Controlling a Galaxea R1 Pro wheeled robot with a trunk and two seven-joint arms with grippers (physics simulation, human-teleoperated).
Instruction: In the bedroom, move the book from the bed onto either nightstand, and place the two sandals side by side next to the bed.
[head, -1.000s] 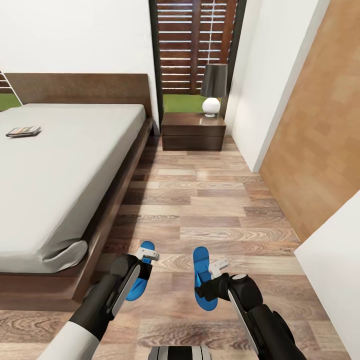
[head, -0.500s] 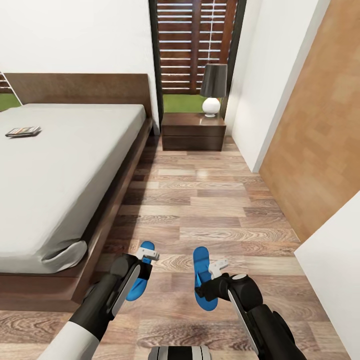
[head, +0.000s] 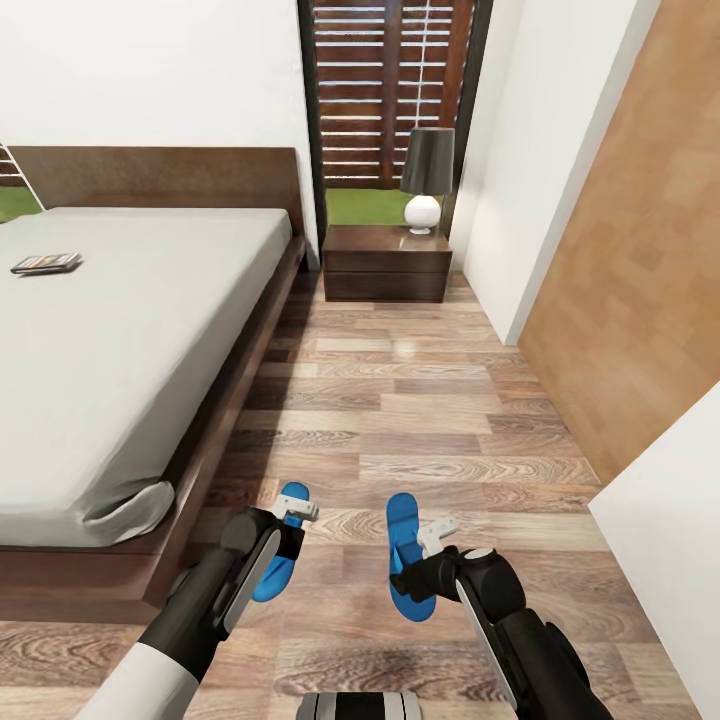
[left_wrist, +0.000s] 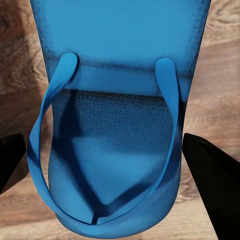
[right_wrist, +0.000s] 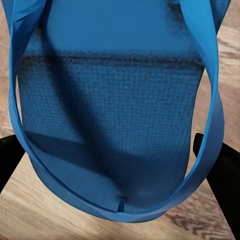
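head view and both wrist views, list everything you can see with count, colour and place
bed: one, dark brown frame, off-white mattress, left side
book: one, dark cover, on the mattress, far left
nightstand: one, dark reddish-brown, against the far wall
lamp: one, dark shade, white base, on the nightstand
sandals: two, bright blue, held above the floor, left sandal nearer the bed, right sandal apart from it
floor: brown wood planks
left gripper: closed on the left sandal
right gripper: closed on the right sandal
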